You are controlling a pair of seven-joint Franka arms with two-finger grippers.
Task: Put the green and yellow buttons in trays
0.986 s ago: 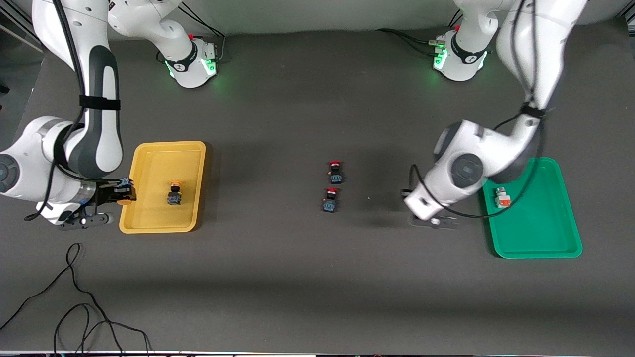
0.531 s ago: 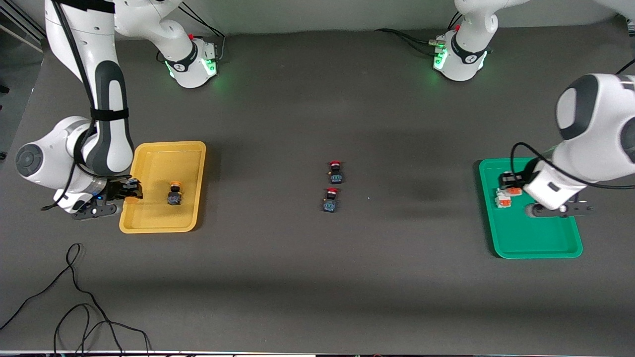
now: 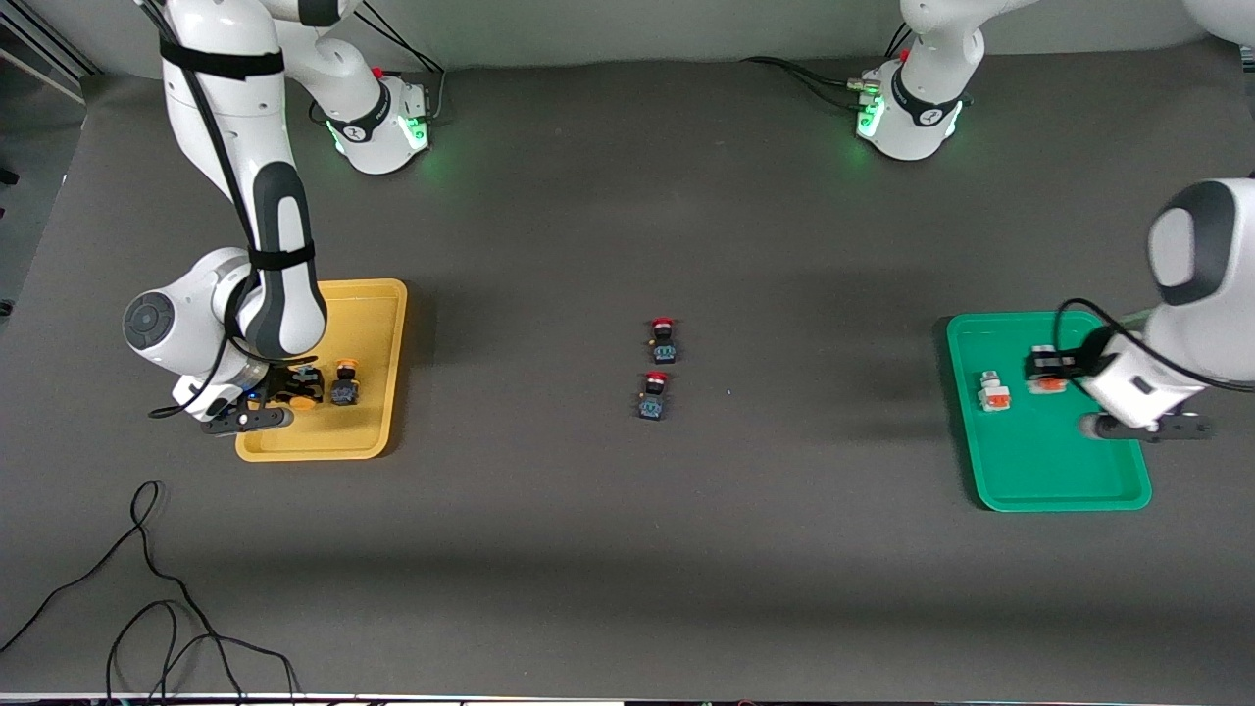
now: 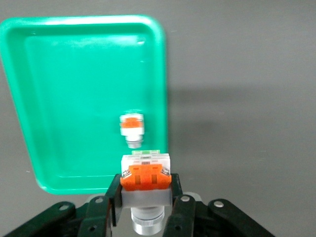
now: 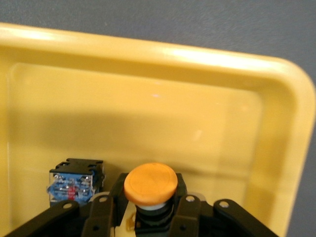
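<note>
My right gripper point(image 3: 297, 388) is shut on a dark button with an orange-yellow cap point(image 5: 150, 184) over the yellow tray point(image 3: 377, 314). A second orange-capped button point(image 3: 344, 382) lies in that tray beside it, and shows in the right wrist view point(image 5: 75, 180). My left gripper point(image 3: 1045, 371) is shut on a whitish-grey button with an orange-red patch point(image 4: 145, 177) over the green tray point(image 3: 1059, 471). Another whitish-grey button point(image 3: 993, 391) lies in the green tray, and shows in the left wrist view point(image 4: 132, 128).
Two dark buttons with red caps point(image 3: 663, 338) point(image 3: 654, 394) lie on the dark table mid-way between the trays. Black cables point(image 3: 147, 588) lie on the table near the front camera at the right arm's end. The arm bases stand along the table's back edge.
My right gripper has carried its orange-capped button from beside the yellow tray to over it. My left gripper has carried its whitish-grey button from outside the green tray to over its middle.
</note>
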